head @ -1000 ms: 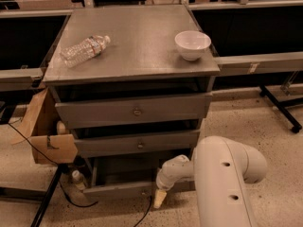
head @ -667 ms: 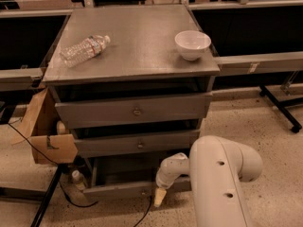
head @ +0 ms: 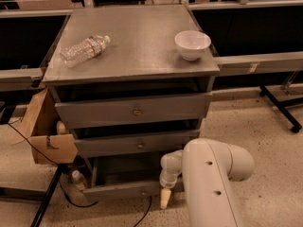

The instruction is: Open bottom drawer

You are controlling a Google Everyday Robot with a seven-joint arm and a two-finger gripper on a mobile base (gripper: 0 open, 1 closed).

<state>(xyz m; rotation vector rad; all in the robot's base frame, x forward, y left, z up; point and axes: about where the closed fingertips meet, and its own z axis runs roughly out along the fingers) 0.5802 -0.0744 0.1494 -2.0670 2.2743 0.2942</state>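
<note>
**Progress.** Starting at the left of the cabinet point(head: 53, 94), we are finding the bottom drawer point(head: 118, 192) already standing forward of the middle drawer point(head: 113, 146) and the top drawer point(head: 104, 113). A dark strip of its inside is showing above its slim front panel. We are therefore judging the task as partly done: the drawer is drawn out some way, and further pulling may be needed to bring it fully open.

**Position.** Moving right along the panel, we are meeting the small knob point(head: 143, 191), and just beside it the pincer point(head: 164, 198). The pincer is hanging tip-down toward the floor near the panel's right end. It is spread open, but we cannot tell whether it is touching the panel. From the pincer, the knob is lying at about 10 o'clock, and the rest of the drawer front is stretching away toward 9 o'clock. The white arm point(head: 208, 183) is filling the view at the pincer's 2 to 4 o'clock.
</note>
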